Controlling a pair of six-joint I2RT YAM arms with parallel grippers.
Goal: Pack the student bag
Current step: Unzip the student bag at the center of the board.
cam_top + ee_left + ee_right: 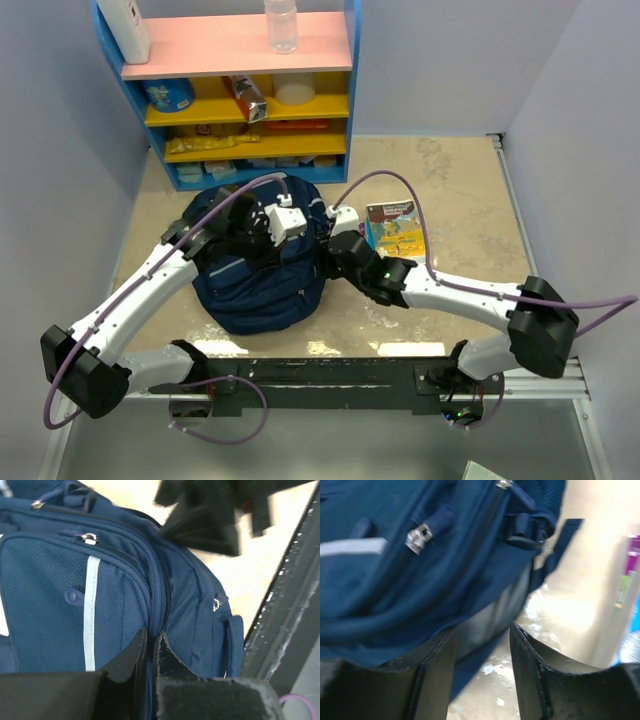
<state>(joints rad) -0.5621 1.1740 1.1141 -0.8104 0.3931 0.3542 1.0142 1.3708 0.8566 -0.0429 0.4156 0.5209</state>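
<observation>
The student bag (262,270), navy with thin grey stripes, lies on the beige floor between both arms. My left gripper (298,238) is over the bag's top. In the left wrist view the gripper (150,641) is pinched shut on a fold of the bag (55,595) beside a zip seam. My right gripper (326,254) is at the bag's right side. In the right wrist view it (482,630) is open, and an edge of the bag (395,595) hangs between its fingers. A silver zip pull (418,538) shows above the right gripper.
A colourful book (395,228) lies flat just right of the bag. A blue shelf unit (240,90) with a bottle (281,25) and small items stands at the back. The black mounting rail (330,372) runs along the near edge. Walls close in on both sides.
</observation>
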